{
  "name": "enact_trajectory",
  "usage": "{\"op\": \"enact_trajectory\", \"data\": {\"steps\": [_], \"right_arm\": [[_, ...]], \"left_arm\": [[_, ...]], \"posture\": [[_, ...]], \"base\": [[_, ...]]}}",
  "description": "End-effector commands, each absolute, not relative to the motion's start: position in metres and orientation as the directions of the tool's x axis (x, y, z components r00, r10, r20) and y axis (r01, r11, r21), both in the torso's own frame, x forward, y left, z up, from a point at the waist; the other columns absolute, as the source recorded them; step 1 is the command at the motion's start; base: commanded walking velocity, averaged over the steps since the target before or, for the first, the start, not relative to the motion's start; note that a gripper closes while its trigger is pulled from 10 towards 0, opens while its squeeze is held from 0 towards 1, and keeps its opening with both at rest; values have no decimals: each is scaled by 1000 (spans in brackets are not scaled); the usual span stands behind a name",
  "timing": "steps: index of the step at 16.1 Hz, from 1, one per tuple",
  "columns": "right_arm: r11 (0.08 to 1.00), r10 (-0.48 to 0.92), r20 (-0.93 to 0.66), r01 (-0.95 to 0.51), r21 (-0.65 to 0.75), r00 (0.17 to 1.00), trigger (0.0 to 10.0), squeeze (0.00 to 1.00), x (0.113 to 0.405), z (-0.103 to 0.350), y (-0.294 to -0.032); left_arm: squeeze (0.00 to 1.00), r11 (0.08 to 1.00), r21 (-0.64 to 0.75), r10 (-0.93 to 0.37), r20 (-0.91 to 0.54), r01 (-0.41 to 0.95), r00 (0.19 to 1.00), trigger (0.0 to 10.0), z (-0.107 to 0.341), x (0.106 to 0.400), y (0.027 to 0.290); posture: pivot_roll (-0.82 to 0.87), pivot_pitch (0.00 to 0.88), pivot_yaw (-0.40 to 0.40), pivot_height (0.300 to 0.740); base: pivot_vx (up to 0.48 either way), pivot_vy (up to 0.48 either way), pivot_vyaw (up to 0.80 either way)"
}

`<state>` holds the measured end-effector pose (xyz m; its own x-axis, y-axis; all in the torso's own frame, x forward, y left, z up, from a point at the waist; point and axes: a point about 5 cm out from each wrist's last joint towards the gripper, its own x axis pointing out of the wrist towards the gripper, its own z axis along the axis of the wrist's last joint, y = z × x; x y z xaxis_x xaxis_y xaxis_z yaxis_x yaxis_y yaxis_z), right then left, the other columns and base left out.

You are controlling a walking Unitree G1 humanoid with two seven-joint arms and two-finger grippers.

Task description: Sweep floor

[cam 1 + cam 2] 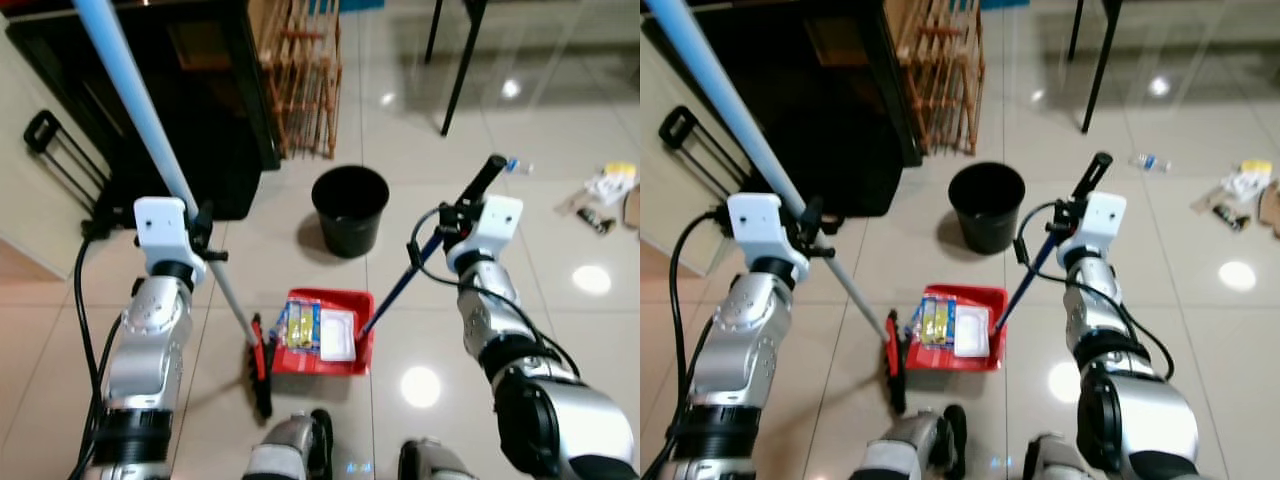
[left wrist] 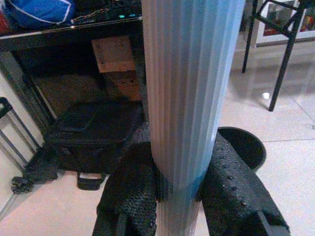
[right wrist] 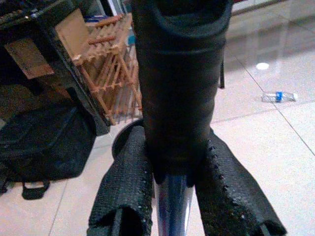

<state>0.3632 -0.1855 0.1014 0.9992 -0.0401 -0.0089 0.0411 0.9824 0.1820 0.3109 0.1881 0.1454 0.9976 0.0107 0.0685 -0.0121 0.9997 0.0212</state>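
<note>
Red plastic marked the dustpan, which was held just off the tiled floor just ahead of the robot's feet, already carrying a few packets and a white wrapper. The left gripper had its jaws clamped on the pale blue broom handle; in the left wrist view the ribbed pole ran straight up between the two black pads. That pole slanted down and toward the robot's right, ending in the dark broom head, which stood touching the dustpan's left side. The right gripper had its jaws closed on the black grip of the dustpan handle, a blue rod slanting down and to the left into the pan's right rear corner.

So the two long handles converged on the pan from either side. The black bin stood beyond the pan, directly ahead, near it but not touching. Tipping the load would likely fall to the right arm, lifting forward along that line. More litter lay well apart on the far right, still unswept, with a small bottle near it.
</note>
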Motion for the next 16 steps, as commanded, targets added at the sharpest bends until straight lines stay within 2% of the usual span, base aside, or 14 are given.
{"op": "enact_trajectory", "data": {"steps": [1,11,16], "right_arm": [[980,-44,27,38,196,999,10000,0,367,110,-186],[980,-41,25,35,195,999,10000,0,367,110,-185],[980,-35,21,30,196,999,10000,0,367,109,-185]], "left_arm": [[0,999,29,23,115,-26,993,10000,157,311,192],[0,999,41,21,114,-26,993,10000,157,312,192],[0,998,49,26,132,-33,991,10000,160,311,195]], "posture": [[71,171,117,740],[66,151,119,740],[70,163,117,740]], "base": [[349,0,0],[370,0,0],[0,0,0]]}}
